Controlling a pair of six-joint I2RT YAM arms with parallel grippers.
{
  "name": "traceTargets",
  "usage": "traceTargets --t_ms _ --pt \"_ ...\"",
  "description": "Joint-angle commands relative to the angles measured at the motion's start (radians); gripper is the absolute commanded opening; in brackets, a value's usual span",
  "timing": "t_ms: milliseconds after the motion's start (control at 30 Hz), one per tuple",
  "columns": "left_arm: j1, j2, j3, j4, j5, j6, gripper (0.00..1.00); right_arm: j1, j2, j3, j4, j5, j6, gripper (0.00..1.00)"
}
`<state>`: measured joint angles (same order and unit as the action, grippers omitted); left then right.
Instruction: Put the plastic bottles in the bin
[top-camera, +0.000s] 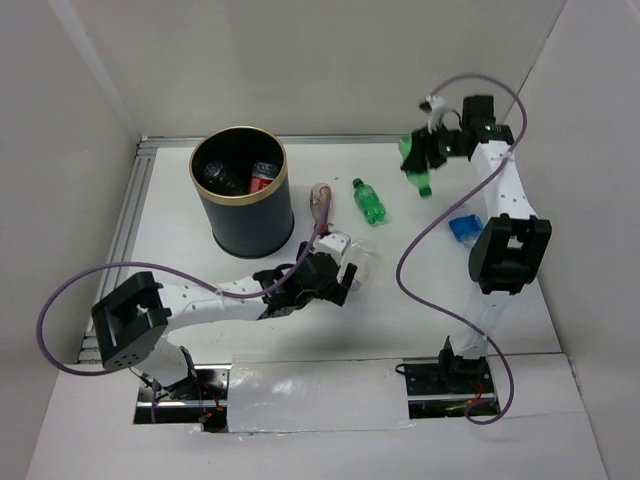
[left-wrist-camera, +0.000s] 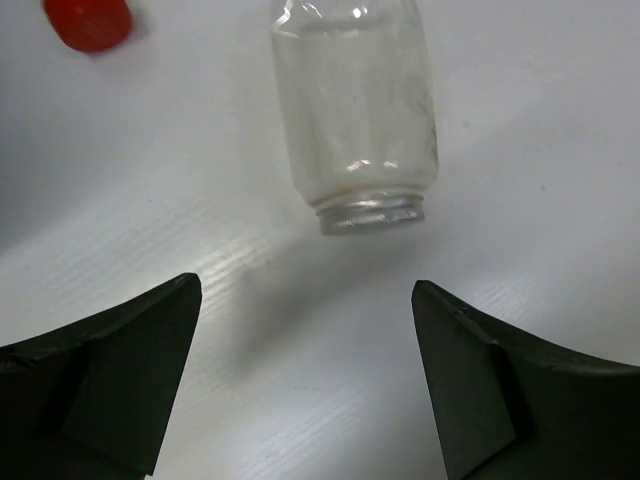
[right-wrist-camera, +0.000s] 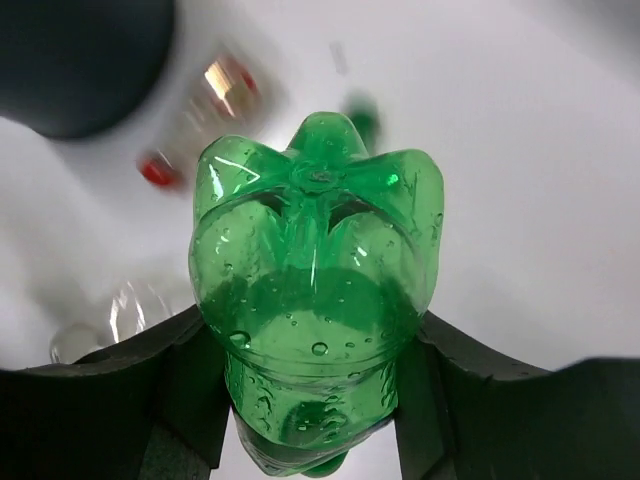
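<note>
Right gripper (right-wrist-camera: 310, 350) clamps a green bottle (right-wrist-camera: 315, 260) at one o'clock above the table (top-camera: 420, 320); bin (top-camera: 250, 225) stands at eleven o'clock, bottles (top-camera: 225, 178) inside, second green bottle (top-camera: 369, 200) at its three o'clock; left gripper (left-wrist-camera: 305, 300) gapes wide, empty, clear bottle (left-wrist-camera: 355, 110) lying at its twelve o'clock

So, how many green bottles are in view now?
2. The first green bottle lies on the table, right of the bin; the second green bottle is between the fingers of the right gripper, far right. Others may hide in the bin.
</note>
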<state>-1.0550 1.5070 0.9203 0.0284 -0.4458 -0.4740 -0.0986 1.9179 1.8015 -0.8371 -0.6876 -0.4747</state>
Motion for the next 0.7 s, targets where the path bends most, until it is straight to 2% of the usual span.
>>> traceTargets --t_ms 0,33,67,100,167,233,333,367,433,500,533,567,600,667 --pt "-0.032 0.025 0.000 0.149 0.009 -0.064 0.99 0.111 -0.034 0.243 -0.008 -0.329 -0.131 0.13" --pt "-0.033 0.025 0.000 0.160 0.009 -0.064 0.99 0.166 -0.034 0.287 0.048 -0.416 -0.118 0.13" --pt "-0.033 0.038 -0.009 0.160 0.009 -0.064 0.99 0.198 -0.049 0.288 0.232 -0.438 -0.082 0.12" --pt "-0.033 0.038 -0.009 0.182 0.030 -0.064 0.99 0.236 -0.059 0.277 0.348 -0.438 0.017 0.12" --pt "-0.042 0.048 -0.020 0.212 0.030 -0.055 0.99 0.356 -0.059 0.268 0.596 -0.385 0.076 0.14" --pt "-0.051 0.058 -0.020 0.222 0.030 -0.045 0.99 0.469 -0.011 0.376 0.660 -0.319 0.076 0.15" --pt "-0.060 0.058 -0.020 0.222 0.018 -0.045 0.99 0.552 0.145 0.554 0.698 -0.309 0.155 0.18" --pt "-0.060 0.058 -0.029 0.222 0.018 -0.045 0.99 0.600 0.188 0.679 0.698 -0.291 0.171 0.18" --pt "-0.069 0.067 -0.029 0.222 0.007 -0.045 0.99 0.640 0.285 0.754 0.753 -0.267 0.229 0.18" --pt "-0.069 0.079 -0.029 0.222 -0.002 -0.045 0.99 0.686 0.325 0.771 0.823 -0.244 0.260 0.23" --pt "-0.069 0.093 -0.029 0.222 -0.011 -0.045 0.99 0.700 0.325 0.748 0.846 -0.230 0.275 0.27" --pt "-0.069 0.102 -0.029 0.213 -0.020 -0.034 0.99 0.711 0.334 0.731 0.868 -0.204 0.328 0.38" --pt "-0.069 0.111 -0.011 0.212 -0.021 -0.034 0.99 0.723 0.334 0.705 0.881 -0.204 0.346 0.70" --pt "-0.069 0.143 0.011 0.199 -0.054 -0.023 0.99 0.734 0.346 0.705 0.845 -0.169 0.346 0.87"
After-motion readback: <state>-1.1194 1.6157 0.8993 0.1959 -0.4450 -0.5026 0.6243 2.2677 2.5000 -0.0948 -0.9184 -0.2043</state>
